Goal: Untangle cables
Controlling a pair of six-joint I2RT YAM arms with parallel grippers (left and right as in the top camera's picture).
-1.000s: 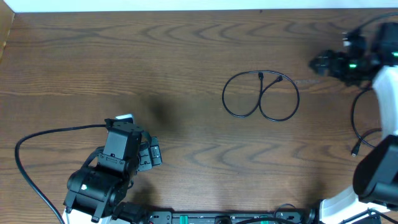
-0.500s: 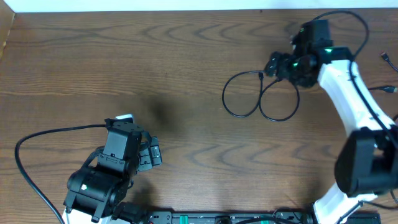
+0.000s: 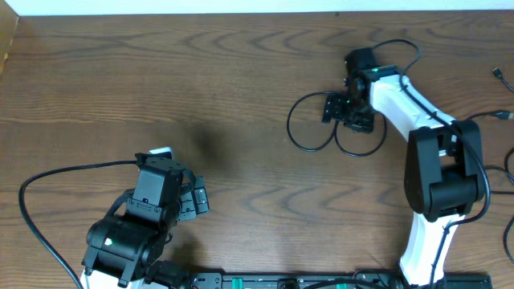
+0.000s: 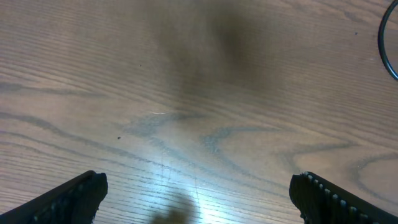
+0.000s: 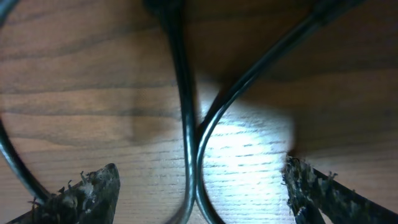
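Cables (image 3: 295,142): double loop on table (image 3: 161,80), right of centre. Your right gripper (image 3: 347,111) sits directly over the crossing, fingers (image 5: 93,190) spread, nothing pinched. Strands (image 5: 185,93) lie between the fingers, crosswise to the closing line. Left gripper (image 3: 195,201) well apart, spread, empty. Right wrist view shows two strands touching; overhead shows that too.

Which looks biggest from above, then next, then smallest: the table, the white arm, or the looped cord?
1. Table: it fills nearly the whole view.
2. White arm: it stands nearer the camera, so it may look bigger than it really is.
3. Looped cord: two small loops lying flat on the table.
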